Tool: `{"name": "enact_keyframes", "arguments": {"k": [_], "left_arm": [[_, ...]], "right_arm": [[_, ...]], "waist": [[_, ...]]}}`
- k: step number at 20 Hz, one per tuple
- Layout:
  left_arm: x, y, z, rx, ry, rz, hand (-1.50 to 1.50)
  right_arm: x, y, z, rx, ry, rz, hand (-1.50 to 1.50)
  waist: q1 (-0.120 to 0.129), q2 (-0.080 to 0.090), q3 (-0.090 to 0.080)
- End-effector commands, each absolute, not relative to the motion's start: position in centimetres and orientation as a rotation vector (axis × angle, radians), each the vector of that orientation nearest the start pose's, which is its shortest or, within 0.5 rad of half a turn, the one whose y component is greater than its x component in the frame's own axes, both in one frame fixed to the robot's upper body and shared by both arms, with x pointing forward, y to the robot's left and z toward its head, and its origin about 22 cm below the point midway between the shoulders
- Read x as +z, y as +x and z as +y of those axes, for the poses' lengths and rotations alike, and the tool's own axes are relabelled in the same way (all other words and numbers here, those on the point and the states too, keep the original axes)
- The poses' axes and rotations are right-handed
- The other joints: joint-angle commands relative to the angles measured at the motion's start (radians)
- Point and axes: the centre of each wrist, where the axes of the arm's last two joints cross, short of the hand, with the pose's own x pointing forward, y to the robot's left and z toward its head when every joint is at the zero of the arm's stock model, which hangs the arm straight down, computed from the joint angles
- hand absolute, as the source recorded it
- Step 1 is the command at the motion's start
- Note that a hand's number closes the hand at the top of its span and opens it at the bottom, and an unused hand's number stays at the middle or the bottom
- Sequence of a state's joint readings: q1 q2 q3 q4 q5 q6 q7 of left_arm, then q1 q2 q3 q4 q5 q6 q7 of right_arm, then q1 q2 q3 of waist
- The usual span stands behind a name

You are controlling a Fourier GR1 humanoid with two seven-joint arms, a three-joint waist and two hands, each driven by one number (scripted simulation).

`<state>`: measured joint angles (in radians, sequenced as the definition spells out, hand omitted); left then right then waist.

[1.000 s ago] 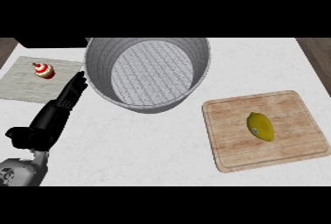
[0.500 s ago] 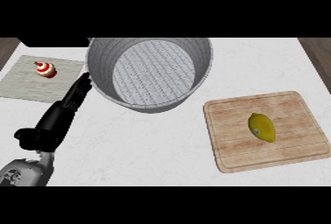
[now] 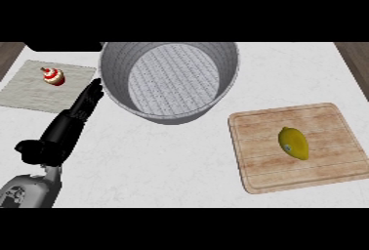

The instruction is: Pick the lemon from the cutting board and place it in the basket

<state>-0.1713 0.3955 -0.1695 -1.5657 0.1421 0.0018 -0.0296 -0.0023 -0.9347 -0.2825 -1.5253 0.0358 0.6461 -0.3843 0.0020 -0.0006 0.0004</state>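
Note:
A yellow lemon (image 3: 294,142) lies on the wooden cutting board (image 3: 256,132) at the right of the counter. The grey woven basket (image 3: 225,78) stands at the back centre, with nothing inside it. My left hand (image 3: 66,126) is at the left, open, its straight fingers pointing up toward the basket's left wall. It holds nothing and is far from the lemon. My right hand does not show.
A small red-and-white striped object (image 3: 51,76) sits on a grey mat (image 3: 32,95) at the back left, just beyond my left hand's fingertips. The white counter stretches between the basket and the board.
My left hand has drifted slightly to the right. The lemon, board and basket sit where they were.

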Motion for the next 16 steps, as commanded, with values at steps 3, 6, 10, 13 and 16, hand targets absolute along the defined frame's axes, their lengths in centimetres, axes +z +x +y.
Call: {"name": "enact_keyframes", "arguments": {"k": [3, 6, 10, 13, 16], "left_arm": [[6.4, 27.7, 26.0, -0.383, 0.04, -1.698, 0.0], [7.6, 28.9, 27.1, -0.383, 0.03, -1.684, 0.0], [6.3, 28.6, 25.9, -0.396, 0.03, -1.678, 0.0], [5.2, 29.1, 28.6, -0.376, 0.034, -1.7, 0.0], [5.5, 27.9, 26.8, -0.38, 0.032, -1.686, 0.0]], "right_arm": [[12.4, 24.8, -43.3, 1.038, -0.243, -1.596, -1.5], [10.3, 25.7, -42.0, 0.968, -0.25, -1.621, -1.5], [8.2, 24.6, -40.3, 1.012, -0.268, -1.635, -1.5], [7.7, 28.4, -37.6, 0.996, -0.316, -1.641, -1.5], [8.6, 26.6, -40.2, 0.99, -0.308, -1.627, -1.5]], "waist": [[0.004, 0.001, 0.0], [0.003, 0.002, 0.0], [-0.005, 0.0, 0.0], [0.004, 0.004, 0.0], [-0.002, 0.0, 0.0]]}}
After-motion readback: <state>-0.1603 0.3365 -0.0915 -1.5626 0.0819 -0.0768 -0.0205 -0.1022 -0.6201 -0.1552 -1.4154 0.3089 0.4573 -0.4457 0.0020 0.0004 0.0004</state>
